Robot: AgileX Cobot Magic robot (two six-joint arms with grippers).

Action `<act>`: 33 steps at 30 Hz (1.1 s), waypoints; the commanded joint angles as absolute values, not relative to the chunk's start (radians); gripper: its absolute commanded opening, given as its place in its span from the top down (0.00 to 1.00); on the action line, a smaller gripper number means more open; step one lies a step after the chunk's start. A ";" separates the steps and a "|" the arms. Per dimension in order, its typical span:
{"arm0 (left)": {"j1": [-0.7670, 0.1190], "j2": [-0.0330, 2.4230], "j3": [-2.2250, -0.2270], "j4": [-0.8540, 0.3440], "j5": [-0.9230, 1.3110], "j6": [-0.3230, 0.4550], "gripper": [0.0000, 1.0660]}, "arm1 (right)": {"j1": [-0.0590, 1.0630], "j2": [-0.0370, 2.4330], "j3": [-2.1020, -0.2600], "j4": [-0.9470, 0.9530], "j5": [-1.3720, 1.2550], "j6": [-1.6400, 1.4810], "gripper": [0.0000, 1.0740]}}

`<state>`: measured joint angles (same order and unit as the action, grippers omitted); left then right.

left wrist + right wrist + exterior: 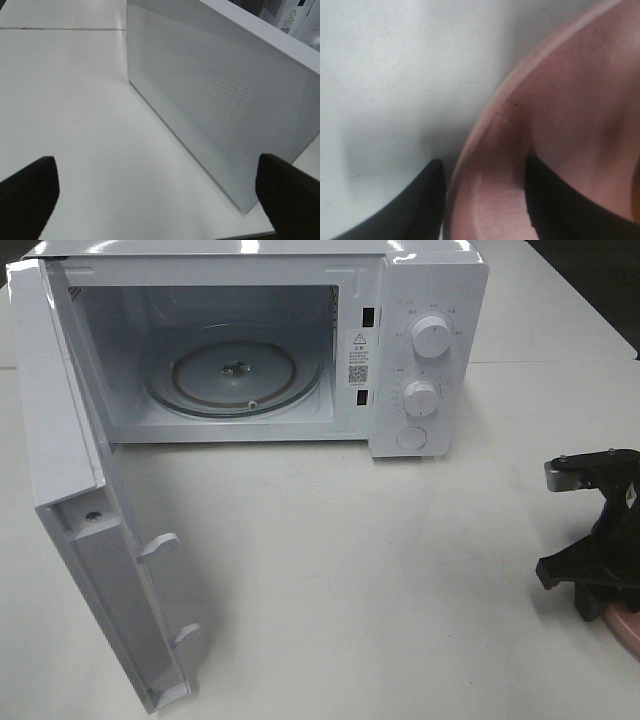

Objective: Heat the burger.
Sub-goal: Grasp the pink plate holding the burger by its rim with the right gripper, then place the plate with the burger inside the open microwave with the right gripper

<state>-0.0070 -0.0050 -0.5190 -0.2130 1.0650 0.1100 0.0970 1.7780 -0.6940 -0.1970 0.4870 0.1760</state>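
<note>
Worktop (400,570): pale and plain, carrying everything in shot.
Microwave (440,290): white, at the far edge, its cavity facing the near edge.
Door (70,500): swung fully open, reaching toward the near-left corner.
Turntable (235,375): a bare glass disc inside the cavity.
Right gripper (485,200): low at the right edge, jaws astride the plate rim, one inside and one outside. Whether they pinch it cannot be told.
Left gripper (155,195): jaws spread wide and holding nothing, facing the door's outer panel.
Pink plate (625,628): at the right edge, under the right gripper.
Burger: on the pink plate, only its edge in view.
</note>
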 commanded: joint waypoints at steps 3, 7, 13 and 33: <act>-0.008 -0.022 -0.515 -0.222 1.063 0.110 0.06 | 0.093 1.801 -0.683 -0.178 0.460 0.182 0.89; -0.008 -0.022 -0.515 -0.222 1.063 0.110 0.06 | 0.093 1.801 -0.683 -0.178 0.464 0.162 1.00; -0.008 -0.022 -0.515 -0.222 1.063 0.110 0.06 | 0.093 1.801 -0.683 -0.177 0.471 0.177 1.00; -0.008 -0.022 -0.515 -0.222 1.063 0.110 0.06 | 0.276 1.699 -0.683 -0.454 0.647 0.484 1.00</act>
<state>-0.0070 -0.0050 -0.5190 -0.2130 1.0650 0.1100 0.2710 1.7070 -0.6880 -0.4240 0.6400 0.4710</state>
